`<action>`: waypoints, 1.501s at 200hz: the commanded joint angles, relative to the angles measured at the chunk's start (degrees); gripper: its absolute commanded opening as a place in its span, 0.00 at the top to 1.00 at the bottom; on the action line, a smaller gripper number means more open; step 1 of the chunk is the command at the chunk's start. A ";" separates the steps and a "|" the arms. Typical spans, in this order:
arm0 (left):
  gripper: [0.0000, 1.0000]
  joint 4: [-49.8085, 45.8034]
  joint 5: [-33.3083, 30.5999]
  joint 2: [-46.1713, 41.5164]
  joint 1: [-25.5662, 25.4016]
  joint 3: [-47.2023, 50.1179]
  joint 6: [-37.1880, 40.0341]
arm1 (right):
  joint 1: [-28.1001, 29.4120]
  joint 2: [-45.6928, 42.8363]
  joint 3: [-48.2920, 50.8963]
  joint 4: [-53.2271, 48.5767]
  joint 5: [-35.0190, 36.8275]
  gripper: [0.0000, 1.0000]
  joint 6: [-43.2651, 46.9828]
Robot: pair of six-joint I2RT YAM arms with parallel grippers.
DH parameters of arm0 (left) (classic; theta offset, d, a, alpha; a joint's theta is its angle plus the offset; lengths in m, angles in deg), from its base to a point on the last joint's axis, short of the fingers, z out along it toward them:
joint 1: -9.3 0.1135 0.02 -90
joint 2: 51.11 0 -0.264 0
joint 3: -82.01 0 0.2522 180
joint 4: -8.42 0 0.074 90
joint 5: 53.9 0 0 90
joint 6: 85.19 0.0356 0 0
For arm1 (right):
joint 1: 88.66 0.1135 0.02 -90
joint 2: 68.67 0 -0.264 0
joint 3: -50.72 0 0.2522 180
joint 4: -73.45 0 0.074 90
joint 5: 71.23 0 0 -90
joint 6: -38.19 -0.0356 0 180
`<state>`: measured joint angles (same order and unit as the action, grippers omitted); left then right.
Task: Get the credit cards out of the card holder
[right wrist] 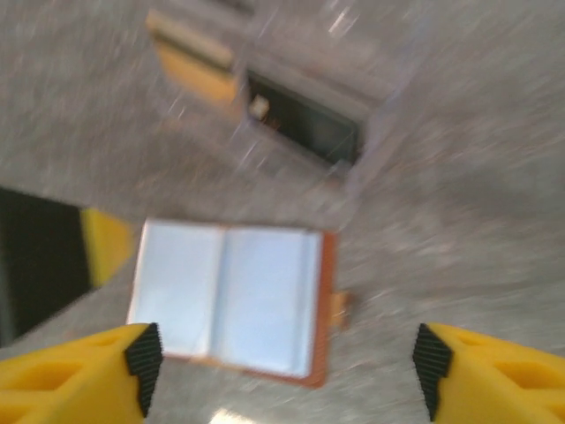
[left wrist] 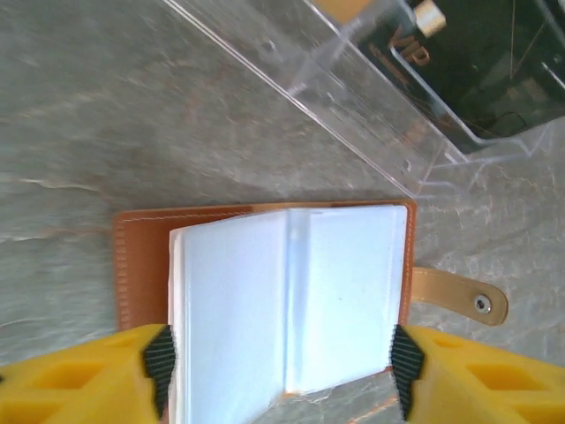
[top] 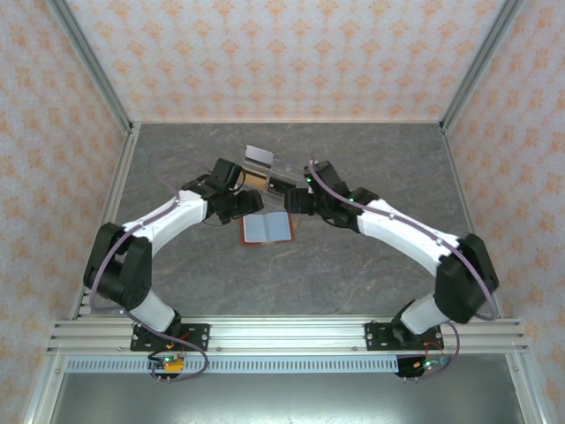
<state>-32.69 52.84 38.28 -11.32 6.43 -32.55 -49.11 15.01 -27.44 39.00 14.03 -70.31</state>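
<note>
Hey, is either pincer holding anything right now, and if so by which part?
Nothing is held. Both the left pincer and right pincer stand open; the card holder lies open flat on the table.

Clear acrylic tray (left wrist: 353, 93) set mid-width toward the far edge of the grey marbled worktop (top: 371, 274), patterned walls (top: 282, 53) around.

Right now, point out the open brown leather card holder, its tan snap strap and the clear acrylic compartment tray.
brown leather card holder (left wrist: 287, 300): left wrist view, central sleeve fold.
tan snap strap (left wrist: 455, 294): left wrist view, strap middle.
clear acrylic compartment tray (left wrist: 353, 102): left wrist view, near wall.
</note>
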 commanded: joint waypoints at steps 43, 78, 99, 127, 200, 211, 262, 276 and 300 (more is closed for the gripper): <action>0.06 -5.05 -23.62 -17.91 9.57 3.45 3.08 | -8.52 -15.48 4.87 -0.20 27.07 0.01 8.19; 0.00 -1.05 -40.81 -25.58 10.33 10.53 8.52 | -13.97 -18.04 8.62 2.38 36.80 0.01 8.91; 0.00 4.75 -46.20 -28.92 11.24 16.42 11.38 | -18.29 -18.80 13.25 5.98 42.36 0.01 6.84; 0.00 12.33 -54.83 -30.98 13.02 23.74 11.29 | -25.75 -18.78 22.51 16.94 37.15 0.01 5.73; 0.00 43.82 -40.85 -29.93 20.63 39.18 24.32 | -29.87 -9.03 33.95 41.04 35.92 0.01 16.60; 0.00 45.65 -36.52 -28.70 21.32 39.25 26.30 | -29.88 -7.67 34.50 43.34 34.97 0.01 17.78; 0.00 60.49 -27.89 -23.35 21.33 42.97 33.09 | -30.19 -3.75 38.98 56.96 28.72 0.01 23.29; 0.00 64.99 -26.82 -22.41 21.37 44.60 34.13 | -30.23 -4.10 40.18 59.21 25.55 0.01 23.51; 0.00 67.81 -24.63 -19.01 21.60 44.70 34.55 | -30.47 -2.21 42.22 64.70 22.19 0.01 24.29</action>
<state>25.12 24.73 16.53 9.79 50.18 -0.69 -79.01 11.03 13.06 94.87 41.05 -47.91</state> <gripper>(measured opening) 0.997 0.993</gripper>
